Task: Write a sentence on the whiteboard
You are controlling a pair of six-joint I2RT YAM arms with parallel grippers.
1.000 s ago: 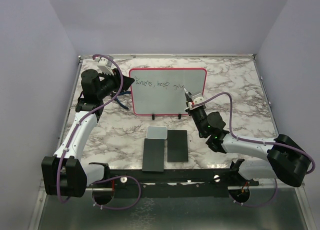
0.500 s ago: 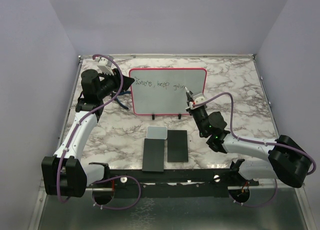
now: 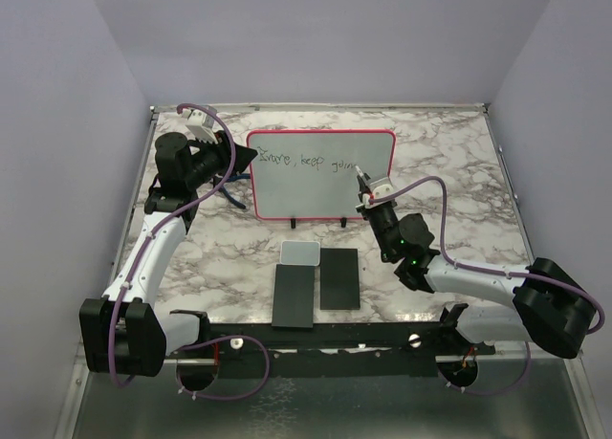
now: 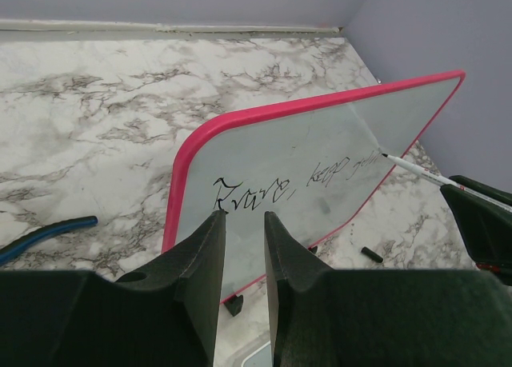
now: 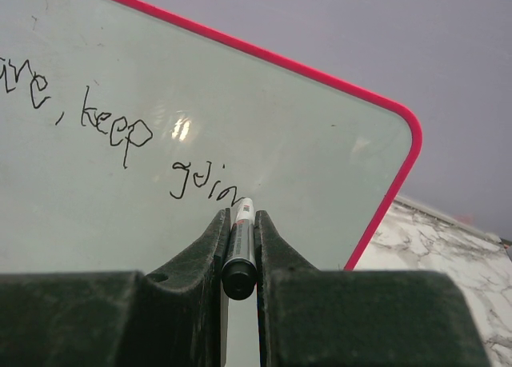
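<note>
The marble table (image 3: 459, 171) and everything resting on it look the same as a second ago. The whiteboard (image 3: 316, 195) stands upright on its feet at the far middle, face toward the near side, and has not shifted.

The left arm, stretched along the left side, has not moved. The left gripper (image 3: 251, 158) sits at the board's left edge. In the left wrist view its fingers (image 4: 210, 247) stand a narrow slot apart with the board's face showing through, and I cannot tell whether they pinch the rim.

The right arm reaches in from the near right. Its wrist has crept a touch to the right along the board. The right gripper (image 5: 241, 215) is clamped on a marker (image 5: 240, 247) whose tip touches the board at the end of the last word.

Two black slabs (image 3: 294, 296) and a small grey pad (image 3: 300, 252) lie near centre, unchanged.

The sentence (image 3: 306, 161) runs along the board's upper part. Its last word has grown slightly and now reads "goin".
</note>
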